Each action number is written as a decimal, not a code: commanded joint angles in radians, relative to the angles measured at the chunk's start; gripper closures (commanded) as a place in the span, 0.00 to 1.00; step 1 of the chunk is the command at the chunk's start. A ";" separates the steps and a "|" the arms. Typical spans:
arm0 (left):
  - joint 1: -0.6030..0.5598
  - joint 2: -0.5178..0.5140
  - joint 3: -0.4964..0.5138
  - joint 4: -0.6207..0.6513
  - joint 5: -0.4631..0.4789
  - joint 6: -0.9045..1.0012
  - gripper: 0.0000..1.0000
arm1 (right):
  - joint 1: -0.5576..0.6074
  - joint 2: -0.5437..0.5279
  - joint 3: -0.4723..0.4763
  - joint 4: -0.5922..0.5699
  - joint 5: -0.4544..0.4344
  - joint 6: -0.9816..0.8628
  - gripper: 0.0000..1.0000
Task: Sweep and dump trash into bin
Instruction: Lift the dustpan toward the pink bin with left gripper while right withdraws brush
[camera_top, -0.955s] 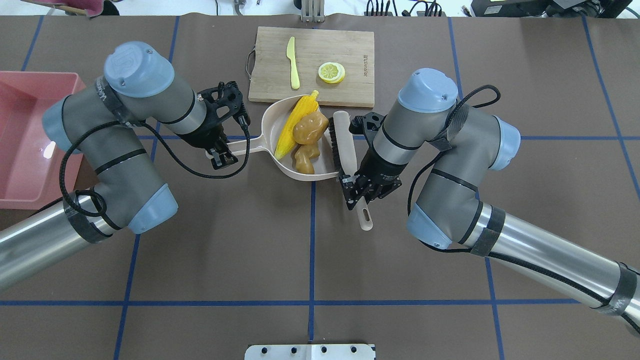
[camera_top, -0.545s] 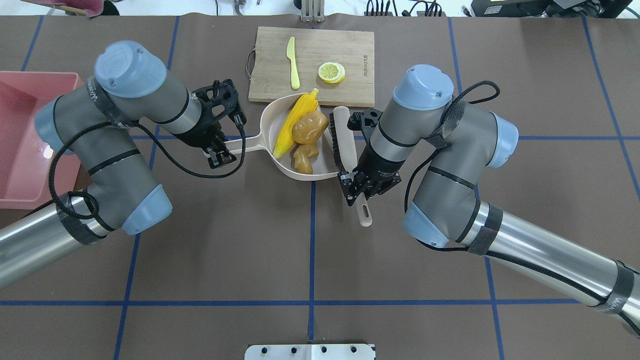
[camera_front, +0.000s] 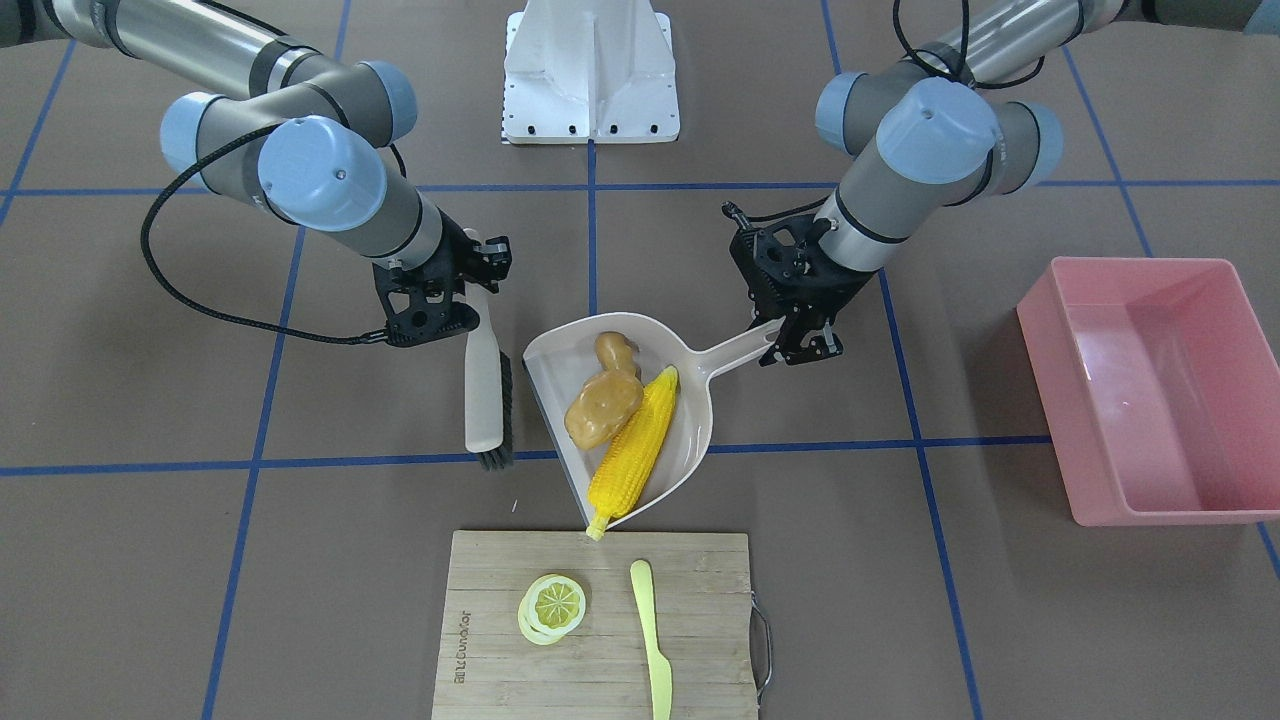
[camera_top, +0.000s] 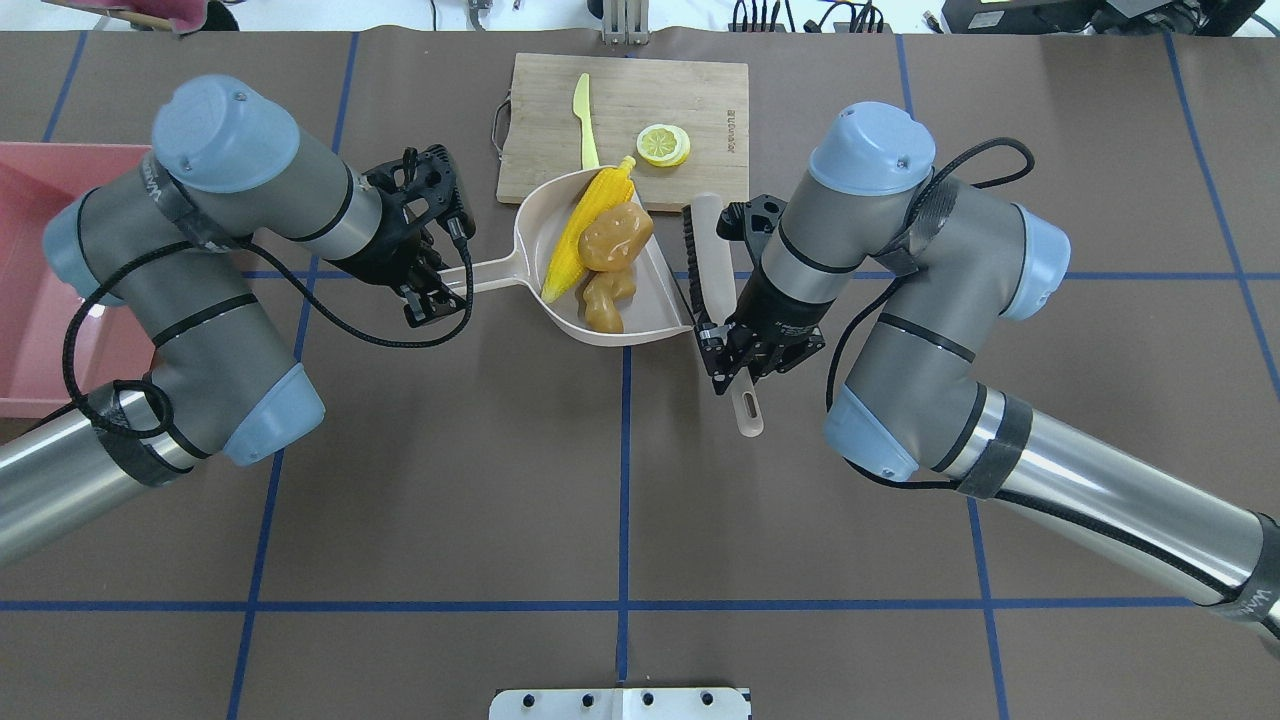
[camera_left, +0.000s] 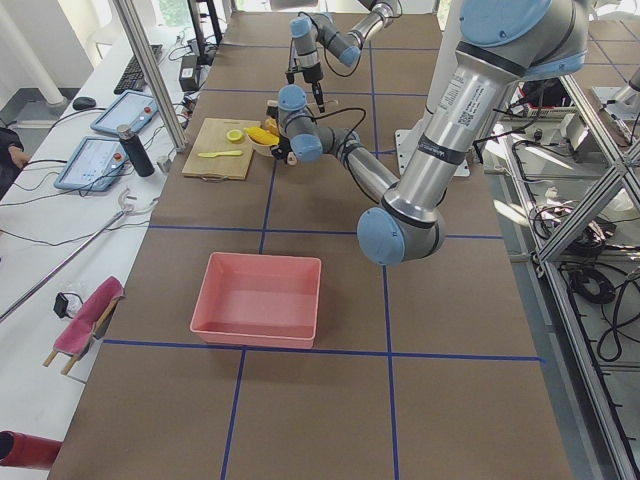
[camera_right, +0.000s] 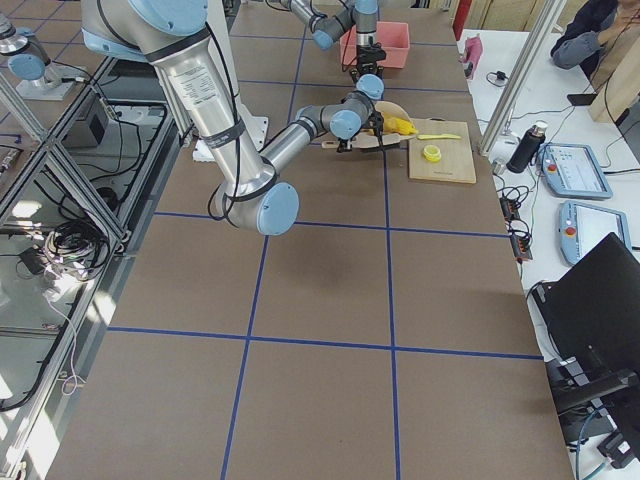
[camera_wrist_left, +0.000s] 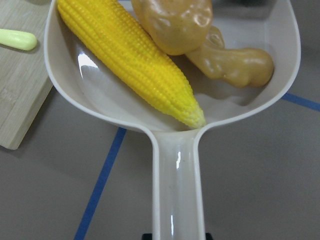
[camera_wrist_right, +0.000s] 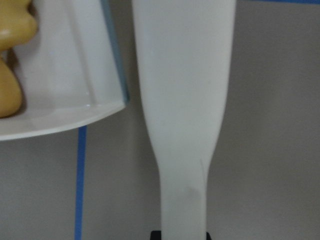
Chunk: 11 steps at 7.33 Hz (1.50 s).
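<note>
The surface (camera_top: 620, 500) has a brown cover, divided into squares by blue tape lines (camera_top: 624, 450). Directly on it lie a wooden cutting board (camera_top: 540, 110) at the far middle, a pink bin (camera_front: 1165, 400) well apart from the board on the robot's left, and a white metal plate (camera_top: 620, 703) at the near edge.

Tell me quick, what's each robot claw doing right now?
Left claw: closed, holding the dustpan by its handle.
Right claw: closed, holding the brush by its handle.
</note>
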 joint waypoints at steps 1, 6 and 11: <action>-0.021 0.018 -0.001 -0.091 0.000 -0.054 1.00 | 0.089 -0.117 0.091 -0.050 0.022 -0.028 1.00; -0.072 0.104 -0.002 -0.474 0.011 -0.362 1.00 | 0.287 -0.445 0.314 -0.357 0.038 -0.377 1.00; -0.196 0.211 -0.048 -0.530 0.062 -0.411 1.00 | 0.330 -0.588 0.166 -0.346 0.050 -0.573 1.00</action>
